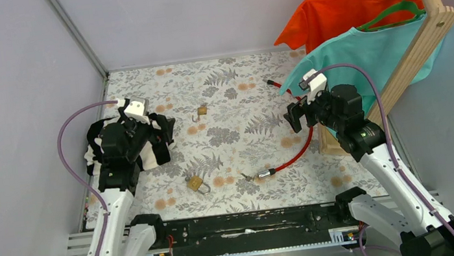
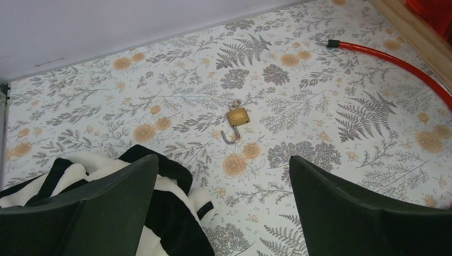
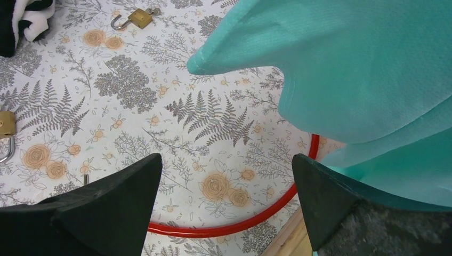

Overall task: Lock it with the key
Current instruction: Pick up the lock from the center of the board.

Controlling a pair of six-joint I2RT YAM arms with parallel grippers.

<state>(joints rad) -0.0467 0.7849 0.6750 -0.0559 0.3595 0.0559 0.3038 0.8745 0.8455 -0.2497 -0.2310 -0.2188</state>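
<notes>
Both arms hover above the floral-printed tablecloth (image 1: pixel 237 74) with nothing in hand. The left gripper (image 2: pixel 223 162) has its jaws spread wide, and so does the right gripper (image 3: pixel 226 160). The small brass padlock with its hooked shackle swung open (image 2: pixel 237 118) lies ahead of the left gripper, well apart from it. A second brass padlock (image 1: pixel 196 183) sits nearer the bases, near the metal tip of the red cable (image 1: pixel 293 156). A silvery piece at the first padlock's body may be the key, but it is too small to tell. The soundest approach is probably to descend straight over that body, clear of the black-and-white fleece cloth (image 2: pixel 160 213) beside the left fingers.
</notes>
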